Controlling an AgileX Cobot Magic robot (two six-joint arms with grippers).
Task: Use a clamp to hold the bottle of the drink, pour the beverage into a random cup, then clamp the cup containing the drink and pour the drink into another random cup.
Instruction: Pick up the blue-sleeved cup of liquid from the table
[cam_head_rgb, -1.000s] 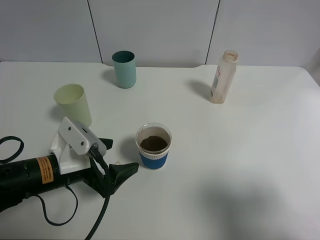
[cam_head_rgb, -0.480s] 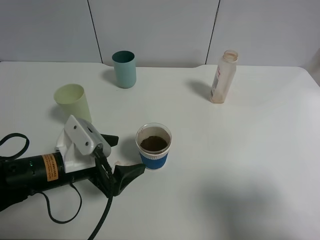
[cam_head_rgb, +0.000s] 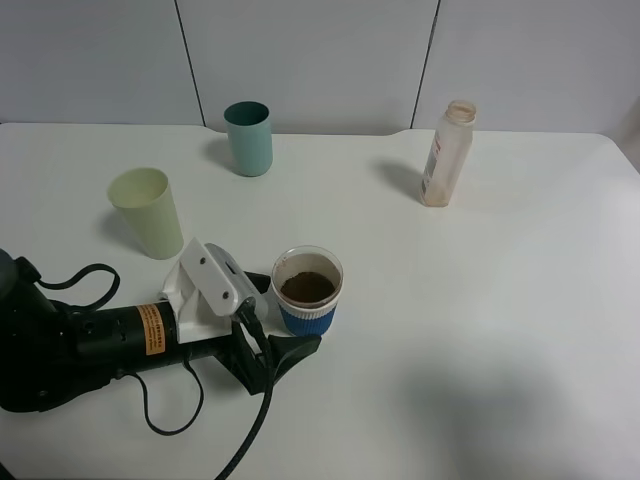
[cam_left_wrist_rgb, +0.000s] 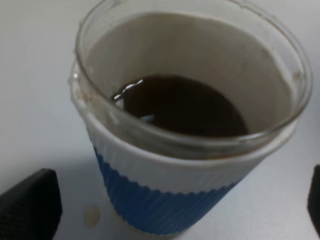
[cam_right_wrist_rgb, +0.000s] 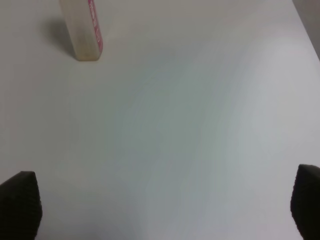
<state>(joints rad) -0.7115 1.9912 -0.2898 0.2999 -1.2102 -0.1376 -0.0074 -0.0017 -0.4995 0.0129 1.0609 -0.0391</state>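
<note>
The blue-sleeved cup (cam_head_rgb: 307, 292), holding the beverage (cam_head_rgb: 307, 288), stands at the near middle of the desk (cam_head_rgb: 480, 300), flanked by the wide-open fingers (cam_left_wrist_rgb: 30, 202) of the left gripper (cam_head_rgb: 284, 315) (nothing gripped yet). If squeezed off-centre or nudged, it could be tipped and the drink spilled before the pale green tumbler (cam_head_rgb: 147, 210) is reached.

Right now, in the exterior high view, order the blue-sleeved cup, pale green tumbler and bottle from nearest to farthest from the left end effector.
1. Blue-sleeved cup, centre front.
2. Pale green tumbler, left side.
3. Bottle, far right, at the back.
</note>
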